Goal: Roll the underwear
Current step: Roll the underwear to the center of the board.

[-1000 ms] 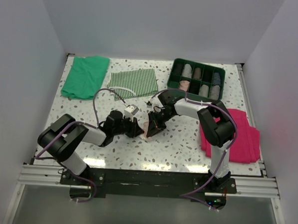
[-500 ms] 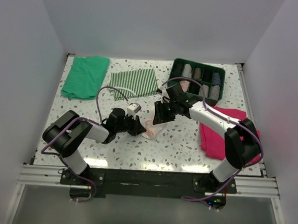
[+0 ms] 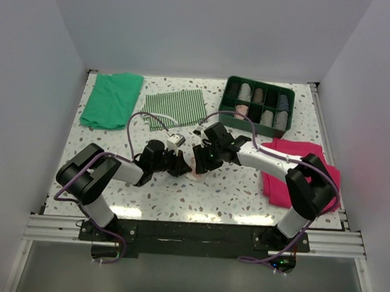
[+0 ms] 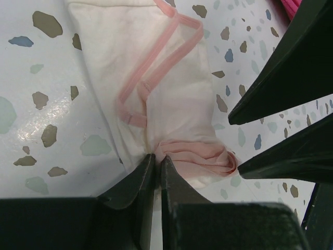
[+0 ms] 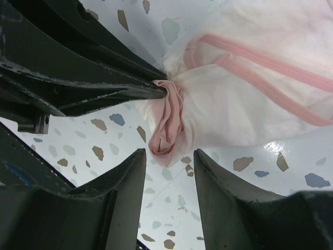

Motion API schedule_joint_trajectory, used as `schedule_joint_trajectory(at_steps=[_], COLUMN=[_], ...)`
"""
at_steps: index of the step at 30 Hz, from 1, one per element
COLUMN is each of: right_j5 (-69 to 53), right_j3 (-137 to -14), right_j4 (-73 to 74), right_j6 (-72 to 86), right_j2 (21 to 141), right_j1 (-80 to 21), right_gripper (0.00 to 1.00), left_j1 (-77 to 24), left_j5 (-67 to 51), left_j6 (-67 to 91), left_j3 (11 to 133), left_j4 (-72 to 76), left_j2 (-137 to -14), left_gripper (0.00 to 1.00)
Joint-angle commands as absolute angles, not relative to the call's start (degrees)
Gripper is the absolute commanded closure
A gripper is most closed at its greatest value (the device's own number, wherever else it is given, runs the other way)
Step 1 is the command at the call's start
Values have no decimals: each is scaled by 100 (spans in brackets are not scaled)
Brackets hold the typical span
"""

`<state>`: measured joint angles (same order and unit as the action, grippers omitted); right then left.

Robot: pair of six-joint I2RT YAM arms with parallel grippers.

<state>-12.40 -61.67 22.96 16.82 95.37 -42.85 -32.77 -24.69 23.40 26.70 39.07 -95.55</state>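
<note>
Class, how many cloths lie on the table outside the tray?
4: green cloth far left, striped cloth beside it, magenta cloth right, underwear centre; more may be hidden.

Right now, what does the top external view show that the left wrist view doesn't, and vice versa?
Only the top external view shows the green cloth, the striped cloth and the tray of rolled items at the far side. Only the left wrist view shows the left claw pinched shut on a bunched pink fold of the underwear, and the darker pink edging across its flat part. Both show the underwear lying on the speckled table, with the right claw open just beside that fold.
</note>
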Motion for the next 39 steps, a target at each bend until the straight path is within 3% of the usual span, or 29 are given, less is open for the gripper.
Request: schedule_joint_trajectory(at_steps=[1,14,21,35,37,39], right_j5=[-932,-993,-1099,-361,-159,-88], right_j3=[-6258,-6206,-6056,-6108,-6161,-6161], right_j4=[2057,1855,1643,1889,2021,2057], right_j6=[1591,1661,1802,1749,1705,1714], right_j2=[9720,10002,9685,9738,9808,9861], right_j1=[-4421,-4544,-4596,-4948,-4983,-5001], right_gripper=[54,57,54,54,56,67], left_j1=[-3296,-3296,-3296,-3296,-3296,-3287], left_j5=[-2435,-2417,-2417,-2417,-2426,-2417], left_j6=[2232,2259,2259,2268,2259,2268], left_j3=[2742,2725,2725,2751,2760,2751], left_j4=[3612,3577,3551,3507,3498,3498], left_j2=[-9545,-9501,-9492,-9466,-9457,-9440], left_gripper=[88,88,88,89,89,89])
